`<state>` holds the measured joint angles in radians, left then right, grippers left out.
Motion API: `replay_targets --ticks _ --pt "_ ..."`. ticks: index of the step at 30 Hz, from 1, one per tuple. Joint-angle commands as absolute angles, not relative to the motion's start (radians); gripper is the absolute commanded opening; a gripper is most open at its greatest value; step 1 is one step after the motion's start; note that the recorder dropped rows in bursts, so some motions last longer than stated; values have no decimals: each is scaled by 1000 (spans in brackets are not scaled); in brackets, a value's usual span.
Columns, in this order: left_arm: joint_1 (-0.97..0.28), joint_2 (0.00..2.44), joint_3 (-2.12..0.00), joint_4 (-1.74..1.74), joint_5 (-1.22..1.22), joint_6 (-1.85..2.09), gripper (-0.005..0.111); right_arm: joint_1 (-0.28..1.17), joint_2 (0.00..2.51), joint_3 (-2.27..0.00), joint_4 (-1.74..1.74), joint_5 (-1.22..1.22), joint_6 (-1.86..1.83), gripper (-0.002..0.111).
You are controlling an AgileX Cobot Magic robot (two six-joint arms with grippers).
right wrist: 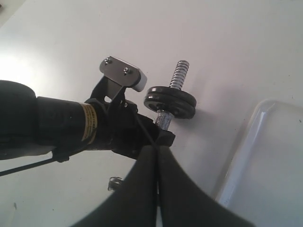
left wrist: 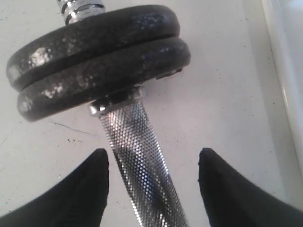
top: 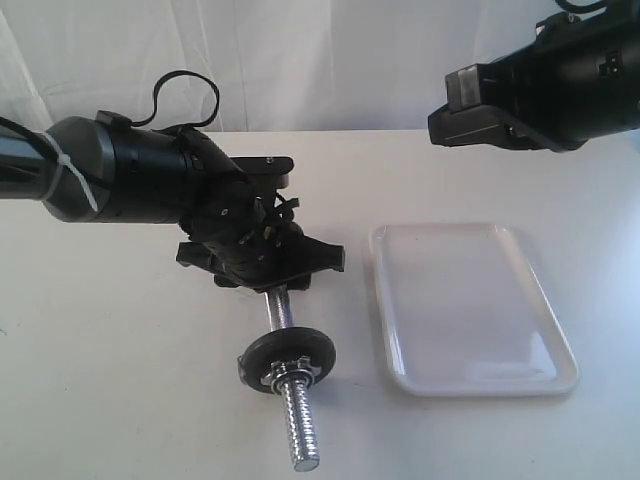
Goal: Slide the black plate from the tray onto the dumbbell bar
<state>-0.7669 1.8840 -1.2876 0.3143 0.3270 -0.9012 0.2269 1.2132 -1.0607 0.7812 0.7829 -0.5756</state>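
The dumbbell bar (top: 279, 306) lies on the white table, its threaded end (top: 301, 425) towards the front. Two black plates (top: 287, 356) sit stacked on it, side by side (left wrist: 99, 56), with a chrome nut (top: 283, 378) against them. My left gripper (left wrist: 152, 160) is open, its fingers either side of the knurled handle (left wrist: 142, 161) without touching it. The white tray (top: 470, 382) to the right holds nothing. My right gripper (right wrist: 157, 150) is shut on nothing, held high over the table's back right.
The right arm (top: 540, 85) hangs above the tray's far end. The left arm (top: 130, 175) reaches in from the left. Only the dumbbell lies on the table beside the left arm. The tray rim (left wrist: 289, 61) runs close to the plates.
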Motion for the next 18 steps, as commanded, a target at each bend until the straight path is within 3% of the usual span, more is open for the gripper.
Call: replay_targets --ticks 1,18 --pt "-765 1872 -1300 318 386 -859 61 221 1206 -1056 781 780 -572 0" --pt "-761 1713 -1361 301 512 -758 61 221 1206 -1056 781 780 -572 0"
